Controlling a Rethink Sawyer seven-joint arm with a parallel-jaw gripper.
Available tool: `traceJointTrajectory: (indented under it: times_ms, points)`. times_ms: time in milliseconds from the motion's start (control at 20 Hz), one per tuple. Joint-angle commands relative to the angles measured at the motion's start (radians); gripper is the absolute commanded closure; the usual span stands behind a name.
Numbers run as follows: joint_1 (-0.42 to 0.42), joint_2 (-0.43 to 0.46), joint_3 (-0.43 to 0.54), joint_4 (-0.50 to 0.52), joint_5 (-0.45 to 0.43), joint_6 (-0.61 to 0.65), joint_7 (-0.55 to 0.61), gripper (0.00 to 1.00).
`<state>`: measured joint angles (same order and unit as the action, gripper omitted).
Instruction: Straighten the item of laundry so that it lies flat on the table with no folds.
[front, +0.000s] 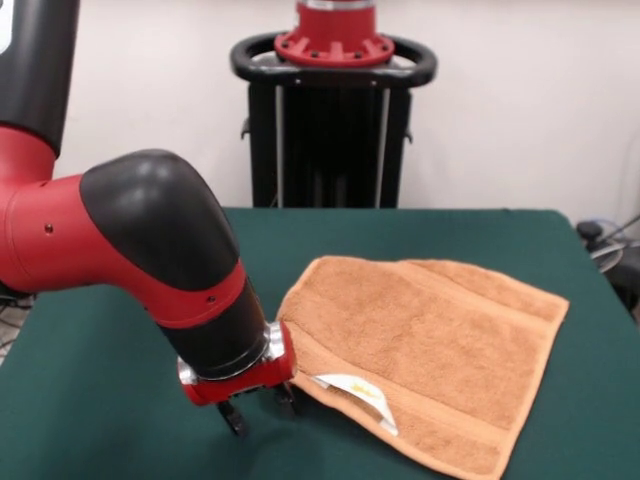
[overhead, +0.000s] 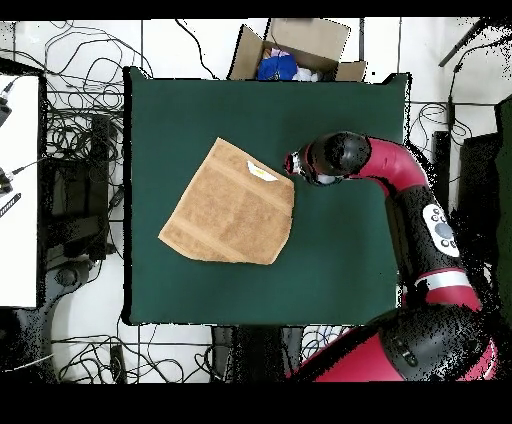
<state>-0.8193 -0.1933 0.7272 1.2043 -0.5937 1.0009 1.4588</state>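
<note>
The towel (overhead: 230, 206) lies near the middle of the green worktop (overhead: 340, 270), a little toward the left side as the overhead camera sees it, with bare green cloth on every side of it. The widest open stretch in that view is to the right, under the arm (overhead: 405, 190), and there is a broad strip along the bottom edge as well. None of the towel's edges reaches a worktop edge.

The towel sits askew, its sides at a slant to the worktop's sides. In the overhead view its long axis runs from the upper corner down toward the lower left, and the corner with the white tag (overhead: 262, 173) points toward the upper right. In the front view the edge by the tag (front: 355, 392) looks lifted or turned over, showing a double layer along that border, while the rest lies mostly flat with a band stripe across it.

The fingers (front: 258, 408) hang low over the worktop just beside the tagged edge, seemingly clear of the cloth. They stand fully open and hold nothing.

A cardboard box (overhead: 300, 45) sits beyond the worktop's top edge in the overhead view.
</note>
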Motion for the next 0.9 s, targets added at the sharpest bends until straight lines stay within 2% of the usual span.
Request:
traceJointTrajectory:
  times_ms: [50, 900]
  points:
    - [0.04, 0.031, -0.095, -0.043, -0.025, 0.127, -0.13, 0.0]
    - [0.098, 0.099, -0.142, -0.153, -0.074, 0.235, -0.118, 0.0]
